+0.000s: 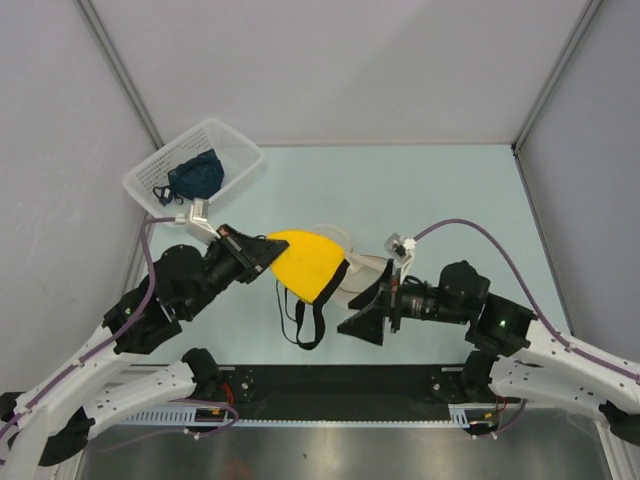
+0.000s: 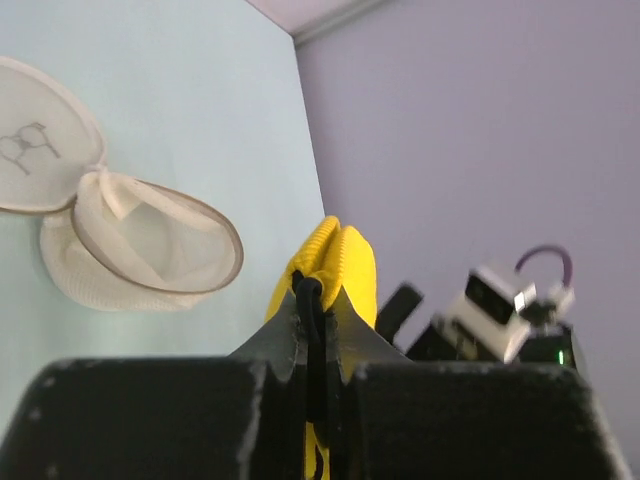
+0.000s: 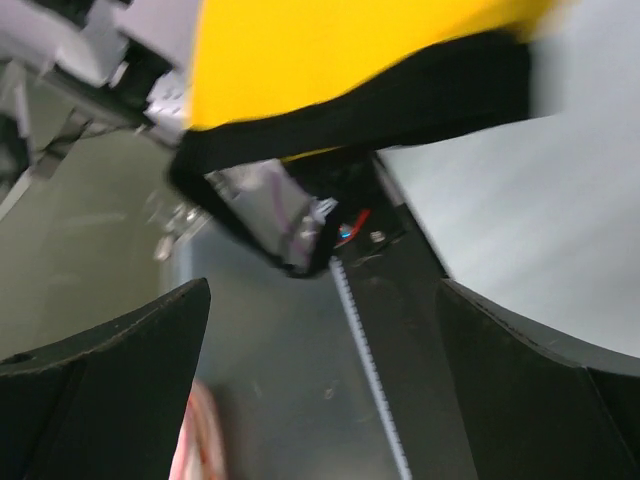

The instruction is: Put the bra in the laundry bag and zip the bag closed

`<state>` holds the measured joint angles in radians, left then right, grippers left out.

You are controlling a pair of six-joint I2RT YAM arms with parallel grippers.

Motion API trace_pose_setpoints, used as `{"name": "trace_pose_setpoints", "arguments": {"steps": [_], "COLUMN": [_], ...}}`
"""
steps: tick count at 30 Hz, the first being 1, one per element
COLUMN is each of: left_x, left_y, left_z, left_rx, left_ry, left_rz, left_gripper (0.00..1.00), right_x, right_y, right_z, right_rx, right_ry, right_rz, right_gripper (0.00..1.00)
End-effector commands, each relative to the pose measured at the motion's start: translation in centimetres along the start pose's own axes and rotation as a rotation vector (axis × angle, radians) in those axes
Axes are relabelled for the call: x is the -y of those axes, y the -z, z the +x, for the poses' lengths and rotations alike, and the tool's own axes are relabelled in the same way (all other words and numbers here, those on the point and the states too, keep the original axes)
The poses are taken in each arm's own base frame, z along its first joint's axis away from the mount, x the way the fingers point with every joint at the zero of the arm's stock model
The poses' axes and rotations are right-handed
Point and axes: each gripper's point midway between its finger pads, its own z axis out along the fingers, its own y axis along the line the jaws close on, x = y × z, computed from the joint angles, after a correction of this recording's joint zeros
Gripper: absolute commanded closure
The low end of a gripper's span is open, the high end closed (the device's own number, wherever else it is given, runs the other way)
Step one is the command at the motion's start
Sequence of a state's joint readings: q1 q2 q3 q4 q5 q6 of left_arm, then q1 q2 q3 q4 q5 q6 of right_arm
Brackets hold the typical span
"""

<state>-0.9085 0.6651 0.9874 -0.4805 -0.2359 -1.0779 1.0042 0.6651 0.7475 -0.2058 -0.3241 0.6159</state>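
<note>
The lid (image 2: 35, 150) of the bag (image 2: 150, 250) shows a small bra drawing. The left claw (image 1: 272, 250) pinches the yellow bra (image 1: 310, 262) sideways over the bag; the right claw (image 1: 358, 312) is spread.

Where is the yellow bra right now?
In the top view the bra hangs mid-table, pinched by the left gripper, partly over the laundry bag, beside the open right gripper.

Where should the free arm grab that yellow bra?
On the yellow bra, probably the black-trimmed edge, approached from the right: the left gripper pinches the opposite end, and that edge hangs facing the open right gripper.
</note>
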Motion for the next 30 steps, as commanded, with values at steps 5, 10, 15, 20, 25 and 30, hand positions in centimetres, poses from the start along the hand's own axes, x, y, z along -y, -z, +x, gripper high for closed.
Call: {"name": "trace_pose_setpoints", "arguments": {"steps": [5, 10, 15, 20, 25, 30], "left_x": [0.1, -0.2, 0.3, 0.2, 0.3, 0.3], "left_y": [0.1, -0.4, -0.4, -0.2, 0.1, 0.1], "left_z": [-4.9, -5.6, -5.2, -5.0, -4.9, -4.7], "left_rx": [0.235, 0.279, 0.266, 0.264, 0.266, 0.259], "left_ry": [0.152, 0.117, 0.138, 0.14, 0.148, 0.14], "left_rz": [-0.074, -0.086, -0.041, -0.016, 0.015, 0.017], "left_gripper": [1.0, 1.0, 1.0, 1.0, 1.0, 1.0], "right_x": [-8.4, -8.9, -5.9, -6.6, -7.1, -7.7], "right_y": [-4.7, -6.7, -6.7, -7.1, -7.9, -8.2], "right_z": [-2.4, -2.2, -4.1, -6.4, -7.2, -7.1], "right_rx": [0.089, 0.094, 0.27, 0.378, 0.397, 0.373], "right_ry": [-0.127, -0.227, -0.41, -0.489, -0.502, -0.499], "right_rz": [-0.263, -0.184, -0.068, -0.128, -0.143, -0.163], "right_gripper": [0.0, 0.0, 0.0, 0.0, 0.0, 0.0]}}
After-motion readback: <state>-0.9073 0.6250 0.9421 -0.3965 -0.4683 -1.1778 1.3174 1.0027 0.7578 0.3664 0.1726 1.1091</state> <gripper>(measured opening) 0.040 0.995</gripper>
